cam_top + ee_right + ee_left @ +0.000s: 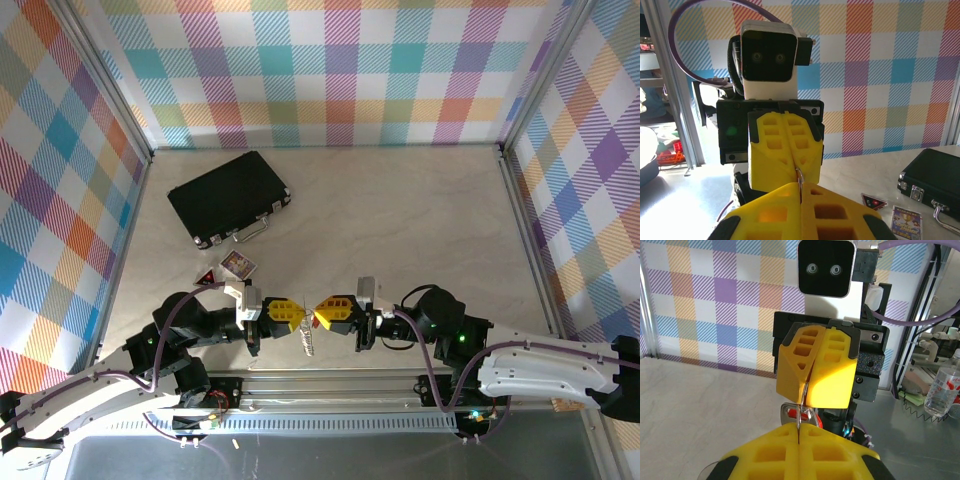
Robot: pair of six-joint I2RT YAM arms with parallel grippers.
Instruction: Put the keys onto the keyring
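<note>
Keyring [801, 414] is pinched from both sides. Its thin wire comes out of the seam of my left gripper [799, 440] and goes up into the seam of my right gripper [812, 375], which faces it tip to tip. Both sets of jaws are pressed together on that wire. I judge the double hold is there so that one side can steady the loop while the other works its coil open, since a loop held at one point would just swing.

From above, the two grippers meet just over the near middle of the table [400, 220], with the pale jagged strip of the ring hanging down between them. Holding it up off the surface leaves that strip free to dangle and leaves room underneath for a key to slide on.

The key [793, 414] shows as a spot of red low in the gap, just under my right fingers and touching or nearly touching the wire. I cannot tell whether it is already threaded or only resting against the loop, because the fingers hide the joint.

The black case [228, 197] lies well apart at the far left and the two small cards [238, 265] sit nearer, all clear of the work.

The risk here is the wire slipping out of a seam if either side twists.
</note>
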